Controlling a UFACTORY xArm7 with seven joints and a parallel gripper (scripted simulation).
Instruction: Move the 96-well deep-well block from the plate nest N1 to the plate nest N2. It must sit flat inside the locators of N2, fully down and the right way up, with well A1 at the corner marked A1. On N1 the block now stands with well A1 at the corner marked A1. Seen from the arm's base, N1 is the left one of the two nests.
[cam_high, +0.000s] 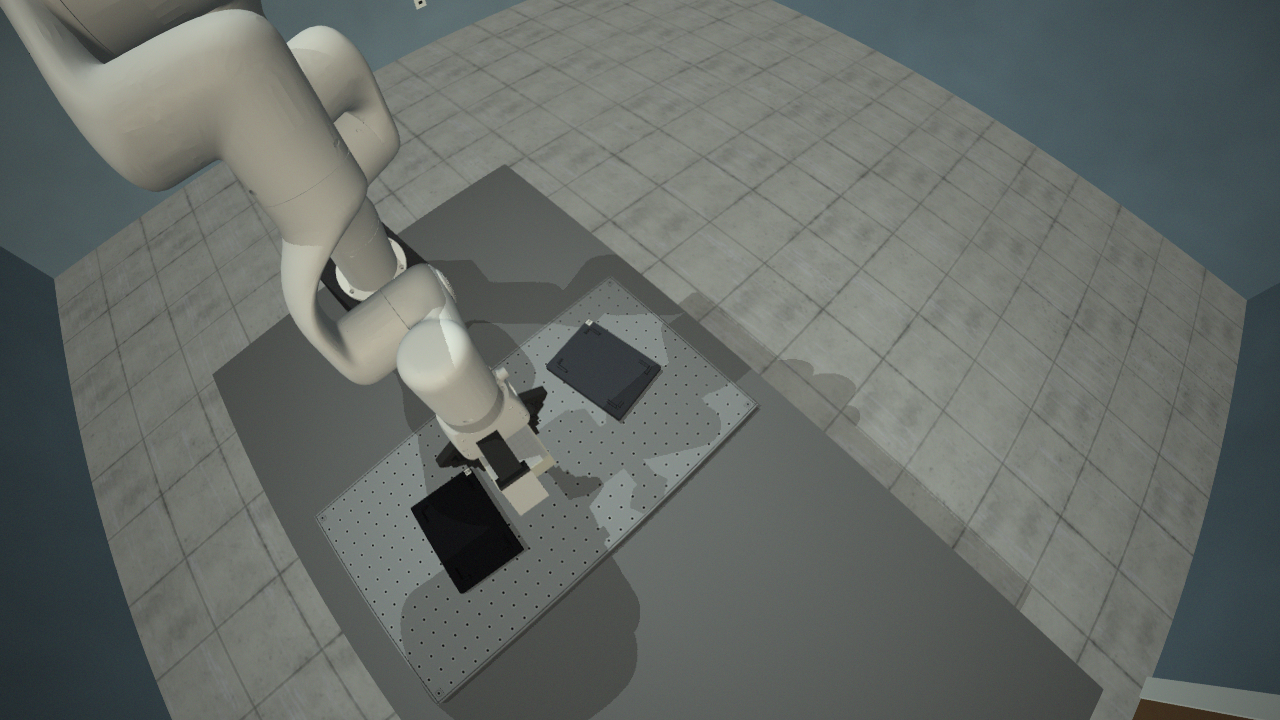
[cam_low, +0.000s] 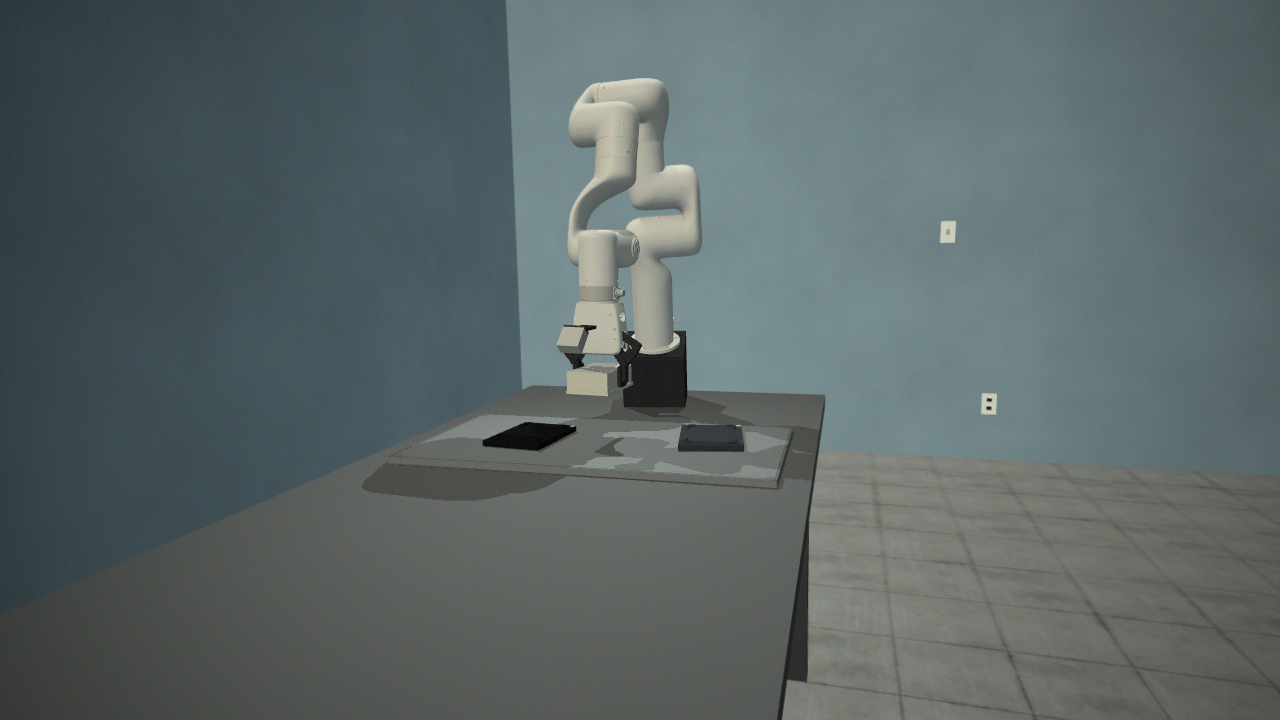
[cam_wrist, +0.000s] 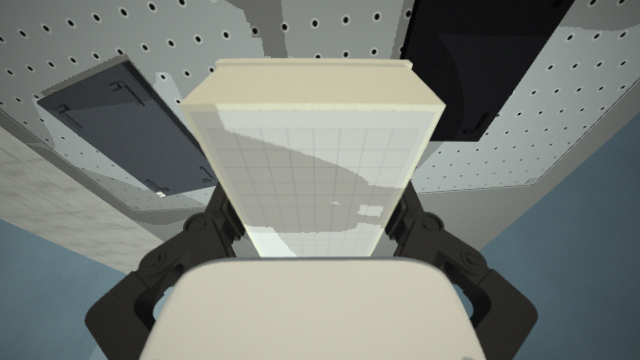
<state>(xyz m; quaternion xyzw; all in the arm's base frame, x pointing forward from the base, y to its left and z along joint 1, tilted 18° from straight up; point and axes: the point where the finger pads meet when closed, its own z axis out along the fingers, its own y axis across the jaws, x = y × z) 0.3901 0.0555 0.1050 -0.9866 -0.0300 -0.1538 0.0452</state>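
Note:
My gripper (cam_high: 512, 467) is shut on the cream 96-well deep-well block (cam_high: 536, 474) and holds it in the air above the perforated board. In the wrist view the block (cam_wrist: 312, 155) sits level between the two black fingers, its well grid facing up. The empty dark grey nest N1 (cam_high: 604, 368) lies behind it, and also shows in the wrist view (cam_wrist: 127, 135). The empty black nest N2 (cam_high: 465, 534) lies just beside and below the block, at the wrist view's upper right (cam_wrist: 480, 65). From the side, the block (cam_low: 591, 382) hangs well above the board, nearer N2 (cam_low: 529, 435) than N1 (cam_low: 711, 437).
Both nests sit on a grey perforated board (cam_high: 680, 429) on a dark table. The arm's black base pedestal (cam_low: 656, 376) stands behind the board. The table edge drops to the tiled floor just past N1.

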